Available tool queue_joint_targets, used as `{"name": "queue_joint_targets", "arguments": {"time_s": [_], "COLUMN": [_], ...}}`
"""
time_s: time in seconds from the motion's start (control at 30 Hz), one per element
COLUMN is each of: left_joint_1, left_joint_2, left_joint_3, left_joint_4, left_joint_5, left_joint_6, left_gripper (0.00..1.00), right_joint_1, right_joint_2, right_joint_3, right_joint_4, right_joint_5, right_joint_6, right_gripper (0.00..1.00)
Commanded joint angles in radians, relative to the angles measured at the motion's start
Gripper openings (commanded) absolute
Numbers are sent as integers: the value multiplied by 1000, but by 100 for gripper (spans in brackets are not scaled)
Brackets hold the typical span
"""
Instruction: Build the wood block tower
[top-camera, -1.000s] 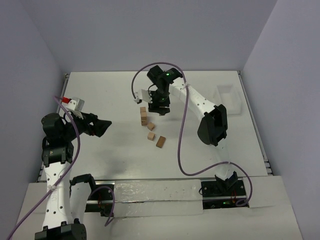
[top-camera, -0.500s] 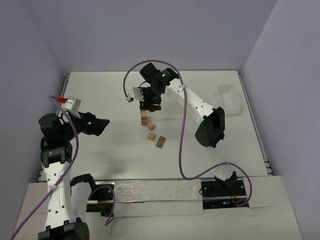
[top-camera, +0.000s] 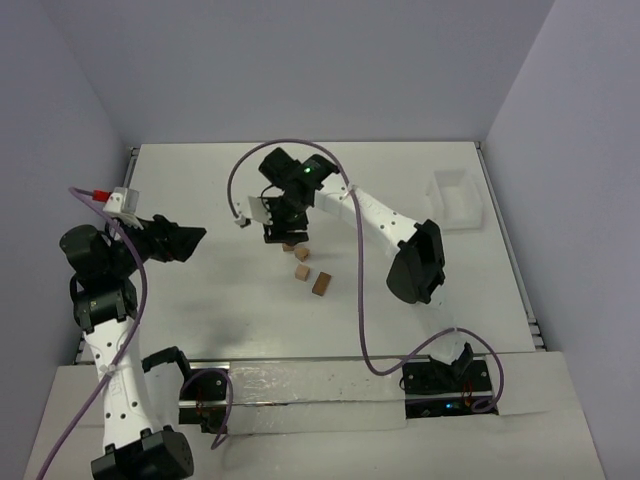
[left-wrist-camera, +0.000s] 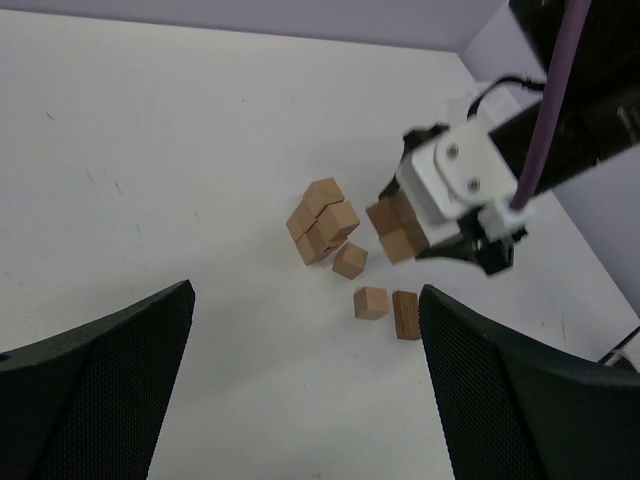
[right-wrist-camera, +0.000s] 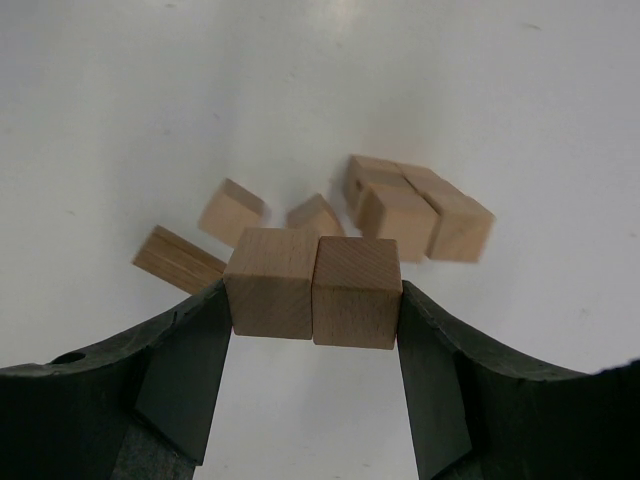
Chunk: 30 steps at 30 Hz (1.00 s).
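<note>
In the top view, your right gripper (top-camera: 285, 232) reaches down over the middle of the white table (top-camera: 200, 180). Its body hides what is between its fingers here. It also hides most of the blocks under it, so only one wooden cube (top-camera: 288, 246) shows at its near edge. Three loose cubes (top-camera: 302, 271) lie just nearer to the arm bases, apart from each other. Your left gripper (top-camera: 190, 242) hangs over the left part of the table, well apart from all the blocks. A white bin (top-camera: 458, 200) stands by the right edge.

In the left wrist view, the left gripper (left-wrist-camera: 305, 292) has its jaws spread wide, with nothing between them. Past them you see a cluster of cubes (left-wrist-camera: 322, 225) on the table, touching one another. You cannot tell from here whether they make a low stack. Just to the right of it, the right gripper (left-wrist-camera: 398, 232) holds tan blocks. The loose cubes (left-wrist-camera: 370, 302) lie nearer to this camera.

In the right wrist view, the right gripper (right-wrist-camera: 315, 300) is clamped on a pair of cubes (right-wrist-camera: 270, 282). The two sit side by side, face against face, and the fingers (right-wrist-camera: 175, 380) press on their outer faces. Beyond the pair, the cluster of cubes (right-wrist-camera: 415, 212) lies to the right on the table. The loose cubes (right-wrist-camera: 231, 212) lie to the left, and one of them looks flatter than the others.
</note>
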Motion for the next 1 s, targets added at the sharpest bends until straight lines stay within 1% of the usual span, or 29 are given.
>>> {"name": "queue_joint_targets", "arguments": {"time_s": [0.0,0.07,0.17,0.23,0.47,0.7,0.97], "left_joint_1": [69,119,203,218,221,229,231], "left_joint_2": [37,69,149,175,192,183,179], "left_joint_3": [92,137,189,235,278,264,268], "left_joint_4": [63,44,-4,-46,-150,-130,-146], "left_joint_5": [69,107,196,204,151,178,178], "left_joint_6": [-53,-44,-12,32,180,164,177], "left_gripper": [99,99,99,99,99,99,99], "right_joint_1": [87,116,144,156,170,167,173], "right_joint_2": [-78,-48,21,88,223,280,314], "right_joint_3": [-65,-55,18,59,127,126,124], "right_joint_4": [68,79,87,97,177,226,187], "right_joint_5": [-1,6,10,15,51,56,47], "right_joint_6": [65,83,110,124,192,219,180], "right_gripper": [0,0,0,0,0,0,1]}}
